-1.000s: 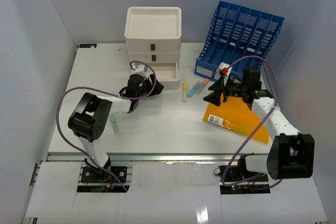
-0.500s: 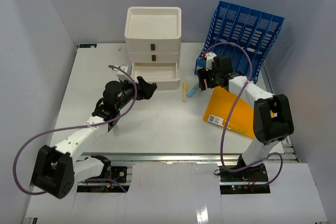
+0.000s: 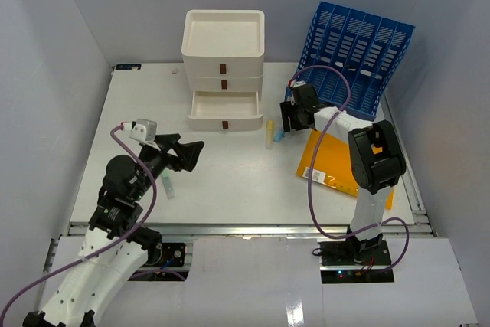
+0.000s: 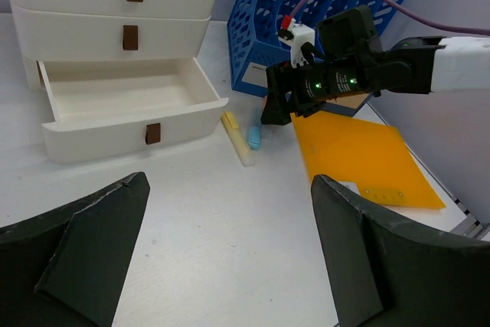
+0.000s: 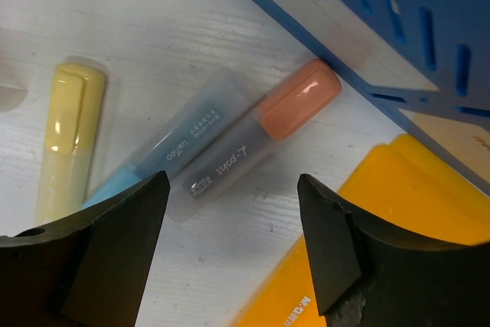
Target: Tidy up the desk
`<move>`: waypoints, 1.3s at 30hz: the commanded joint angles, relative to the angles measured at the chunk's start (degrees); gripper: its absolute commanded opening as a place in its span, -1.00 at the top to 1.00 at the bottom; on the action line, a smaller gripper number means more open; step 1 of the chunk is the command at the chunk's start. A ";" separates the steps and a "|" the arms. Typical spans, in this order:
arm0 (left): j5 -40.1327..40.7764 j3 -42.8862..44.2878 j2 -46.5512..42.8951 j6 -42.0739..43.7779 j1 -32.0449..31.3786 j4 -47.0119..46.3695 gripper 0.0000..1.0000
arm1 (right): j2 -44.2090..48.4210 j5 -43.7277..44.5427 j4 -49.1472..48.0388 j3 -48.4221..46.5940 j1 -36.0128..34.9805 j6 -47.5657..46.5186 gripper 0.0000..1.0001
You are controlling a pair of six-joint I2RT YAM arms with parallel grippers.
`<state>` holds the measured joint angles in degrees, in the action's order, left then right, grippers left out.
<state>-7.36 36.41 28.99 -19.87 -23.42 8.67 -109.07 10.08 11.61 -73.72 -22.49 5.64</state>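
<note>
The desk is a white tabletop. My right gripper is open and hovers low over three highlighters in front of the blue file rack. In the right wrist view its jaws straddle the desk just below an orange-capped highlighter, with a blue one and a yellow one beside it. My left gripper is open and empty above the desk's left middle, pointing at the white three-drawer box. In the left wrist view bare desk shows between its jaws.
The box's bottom drawer stands open and empty. A blue file rack stands at the back right. An orange folder lies flat on the right. A pale green marker lies near the left arm.
My left gripper has drawn back from the open drawer toward the near left. My right gripper has come down over the highlighters.
</note>
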 commanded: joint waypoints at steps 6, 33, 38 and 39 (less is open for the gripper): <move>1.48 -0.61 -6.14 -0.38 0.30 8.19 -0.96 | -2.85 5.35 -1.44 -2.05 -0.45 2.51 -0.46; 0.78 -6.89 -11.68 -9.94 0.30 9.53 -0.96 | 3.71 1.96 -6.78 13.27 1.93 2.01 0.29; 0.46 -8.23 -11.43 -12.23 0.28 10.01 -0.96 | 7.31 0.70 -7.72 16.28 1.99 0.78 0.45; 0.42 -8.68 -11.38 -12.78 0.27 10.17 -0.96 | 8.05 0.14 -8.09 16.96 2.01 0.07 0.50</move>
<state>-6.51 29.39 17.52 -29.95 -23.40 18.01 -104.24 11.47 1.58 -59.58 -20.83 7.60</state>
